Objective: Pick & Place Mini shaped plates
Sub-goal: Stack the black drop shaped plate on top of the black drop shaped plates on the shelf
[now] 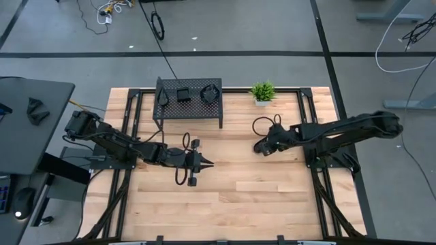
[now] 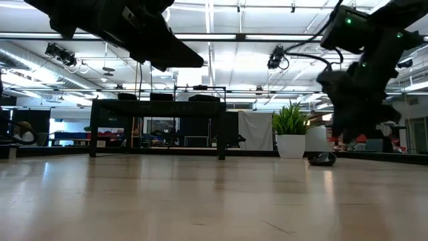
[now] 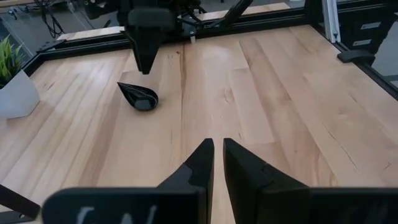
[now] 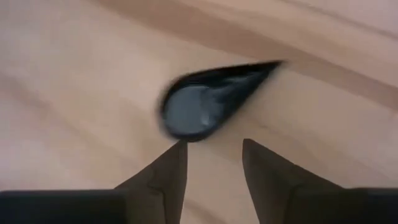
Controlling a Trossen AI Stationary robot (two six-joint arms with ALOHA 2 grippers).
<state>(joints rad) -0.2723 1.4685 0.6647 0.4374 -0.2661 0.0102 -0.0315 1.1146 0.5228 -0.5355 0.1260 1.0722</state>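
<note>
on the wooden table, right of centre, a teardrop plate lies flat; the right gripper hovers just above it, fingers apart, holding nothing; the left gripper waits mid-table, fingers nearly together, empty.

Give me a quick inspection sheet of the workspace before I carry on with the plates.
Surface: wooden table, bare over most of its front half.
Job's things: one teardrop plate lies flat on the table, untouched; three more plates sit on the rack.
Clutter: potted plant at the back edge.
Grippers: right gripper open, just above and short of the teardrop plate; left gripper nearly closed, empty, mid-table.
Cables: loops hang off both arms; one loop beside the right wrist; loose cables on the floor behind.
Surroundings: desk to the left; open workshop hall beyond.
</note>
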